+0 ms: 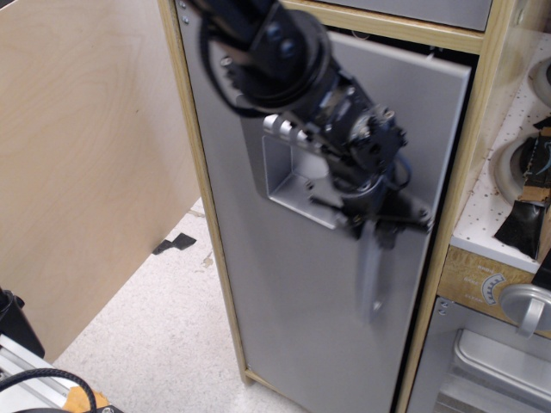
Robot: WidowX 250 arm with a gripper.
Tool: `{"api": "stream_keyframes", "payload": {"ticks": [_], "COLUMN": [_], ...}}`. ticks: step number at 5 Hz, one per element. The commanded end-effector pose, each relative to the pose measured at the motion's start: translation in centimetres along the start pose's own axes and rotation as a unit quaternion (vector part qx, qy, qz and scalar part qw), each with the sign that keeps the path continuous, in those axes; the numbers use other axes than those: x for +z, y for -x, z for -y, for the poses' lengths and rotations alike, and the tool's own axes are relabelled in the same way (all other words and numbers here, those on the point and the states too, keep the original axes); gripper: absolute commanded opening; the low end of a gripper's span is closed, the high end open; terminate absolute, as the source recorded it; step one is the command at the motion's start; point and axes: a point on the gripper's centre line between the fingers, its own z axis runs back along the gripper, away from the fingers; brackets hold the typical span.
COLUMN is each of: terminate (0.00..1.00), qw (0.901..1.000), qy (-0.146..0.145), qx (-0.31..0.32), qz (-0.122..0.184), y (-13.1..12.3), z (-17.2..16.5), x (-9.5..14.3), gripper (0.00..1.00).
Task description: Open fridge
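Note:
The fridge (284,327) is a tall cabinet with a light wood frame (200,189) and a matte grey door. The door stands slightly ajar, with a dark gap down its right edge (430,258). The silver dispenser panel (297,176) is partly hidden by my black arm. My gripper (379,225) is shut on the top of the silver vertical handle (372,280), with its fingers either side of the bar. The lower part of the handle is blurred.
A plywood panel (86,155) stands to the left. Speckled floor (164,344) with a black tape mark (176,243) lies in front. At the lower right is the grey oven door (491,370) with a round knob (525,305), and above it a white counter (508,215).

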Motion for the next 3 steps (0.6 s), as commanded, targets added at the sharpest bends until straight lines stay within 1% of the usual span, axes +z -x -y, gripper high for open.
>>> {"api": "stream_keyframes", "payload": {"ticks": [1,2,3], "terminate": [0.00,0.00,0.00], "qw": [0.9974,0.9942,0.9905], "qy": [-0.008,-0.016,-0.032], "qx": [0.046,0.070,0.096], "qz": [-0.054,-0.080,-0.093], "y": [3.6,6.4,7.9], "z": [-0.7,-1.7,-0.6], "x": [3.2,4.7,5.4], "gripper": [0.00,1.00,1.00]}}
